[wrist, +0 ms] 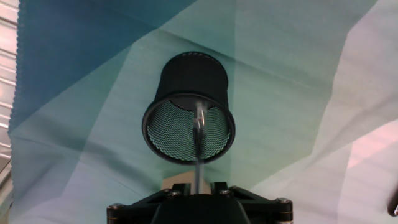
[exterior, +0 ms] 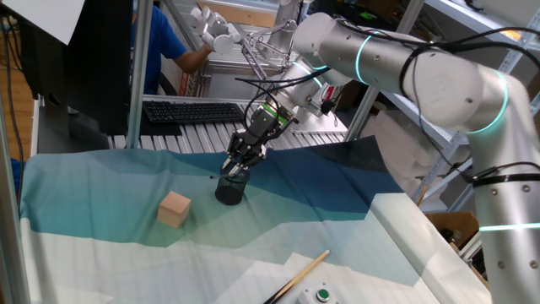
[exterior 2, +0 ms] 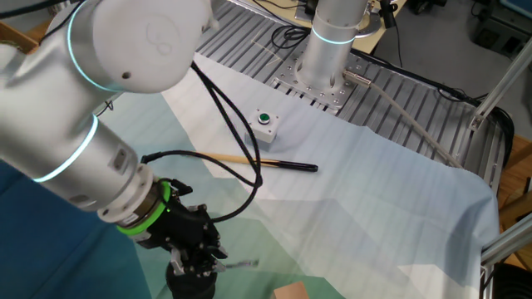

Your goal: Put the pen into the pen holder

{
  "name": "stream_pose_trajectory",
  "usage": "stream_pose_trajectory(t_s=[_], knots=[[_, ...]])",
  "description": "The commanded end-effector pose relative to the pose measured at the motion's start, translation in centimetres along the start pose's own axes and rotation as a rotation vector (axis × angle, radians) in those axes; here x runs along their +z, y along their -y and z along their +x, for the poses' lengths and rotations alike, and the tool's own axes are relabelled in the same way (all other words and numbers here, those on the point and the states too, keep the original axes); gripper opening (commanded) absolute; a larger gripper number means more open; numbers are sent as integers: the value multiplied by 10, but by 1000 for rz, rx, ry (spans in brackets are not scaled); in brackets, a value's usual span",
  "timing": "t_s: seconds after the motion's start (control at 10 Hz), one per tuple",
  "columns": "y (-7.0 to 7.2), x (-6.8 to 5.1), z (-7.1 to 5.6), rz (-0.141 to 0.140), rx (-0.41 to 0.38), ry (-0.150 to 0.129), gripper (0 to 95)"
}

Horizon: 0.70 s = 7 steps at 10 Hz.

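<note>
The pen holder (exterior: 229, 192) is a small black wire-mesh cup standing upright on the blue-green cloth. It fills the middle of the hand view (wrist: 189, 81) and shows at the bottom edge of the other fixed view (exterior 2: 189, 284). My gripper (exterior: 239, 165) hangs right over its mouth, shut on the thin dark silvery pen (wrist: 199, 137). In the hand view the pen runs from between the fingers (wrist: 199, 182) across the cup's opening. In the other fixed view a silvery end of the pen (exterior 2: 241, 264) sticks out to the right of the gripper (exterior 2: 199, 264).
A tan wooden block (exterior: 175, 209) sits on the cloth left of the cup. A long tan stick with a dark end (exterior 2: 241, 159) lies near a white box with a green button (exterior 2: 265, 124). A keyboard (exterior: 194, 111) and a person are behind the table.
</note>
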<state>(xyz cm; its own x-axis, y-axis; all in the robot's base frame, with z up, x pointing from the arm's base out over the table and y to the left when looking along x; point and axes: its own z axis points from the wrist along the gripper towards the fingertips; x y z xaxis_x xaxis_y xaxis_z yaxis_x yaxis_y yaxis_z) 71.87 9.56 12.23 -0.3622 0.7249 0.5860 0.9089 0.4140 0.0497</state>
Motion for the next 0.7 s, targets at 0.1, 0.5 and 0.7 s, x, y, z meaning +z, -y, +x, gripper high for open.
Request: stream_pose_trajectory(t_s=[0.1, 0.5, 0.7], knots=[[-1, 0, 0, -1, 5, 2, 380], [2, -5, 4, 40, -15, 2, 380], [9, -19, 12, 67, -82, 46, 380]])
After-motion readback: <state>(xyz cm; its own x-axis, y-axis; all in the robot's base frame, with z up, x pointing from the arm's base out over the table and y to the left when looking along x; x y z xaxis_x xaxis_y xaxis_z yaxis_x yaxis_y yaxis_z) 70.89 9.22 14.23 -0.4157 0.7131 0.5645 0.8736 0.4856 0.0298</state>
